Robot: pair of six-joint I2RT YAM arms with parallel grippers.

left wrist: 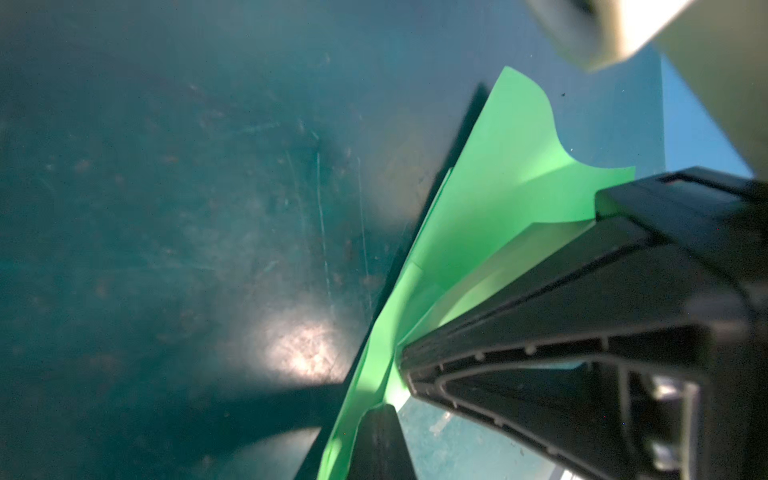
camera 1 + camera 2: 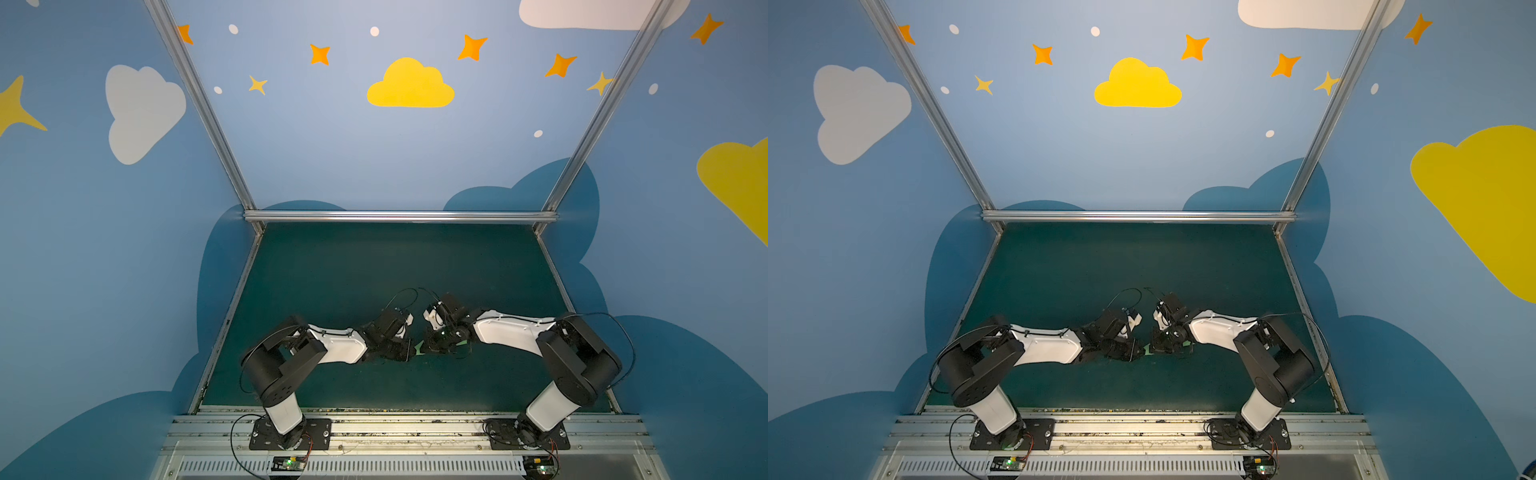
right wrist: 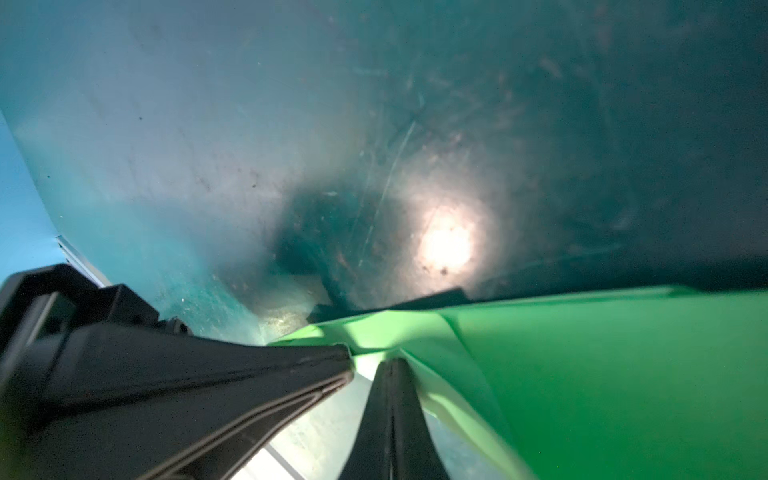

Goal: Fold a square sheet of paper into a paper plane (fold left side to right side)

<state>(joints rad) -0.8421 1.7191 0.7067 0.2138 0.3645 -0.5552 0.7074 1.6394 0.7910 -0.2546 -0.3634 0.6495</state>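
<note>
Top views: left arm [image 2: 340, 345], right arm [image 2: 511, 330] reach inward, pinching green paper [image 2: 418, 348].

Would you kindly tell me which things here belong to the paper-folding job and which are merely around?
Job: folded green paper; left gripper; right gripper, both shut at the paper.
Just there: dark teal mat; aluminium frame; cloud and star wall decals.

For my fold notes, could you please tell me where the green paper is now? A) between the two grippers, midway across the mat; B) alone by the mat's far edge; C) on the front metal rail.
A: the wrist views show the green paper at the tips of the left gripper and the right gripper, and in both top views these meet midway across the mat.
</note>
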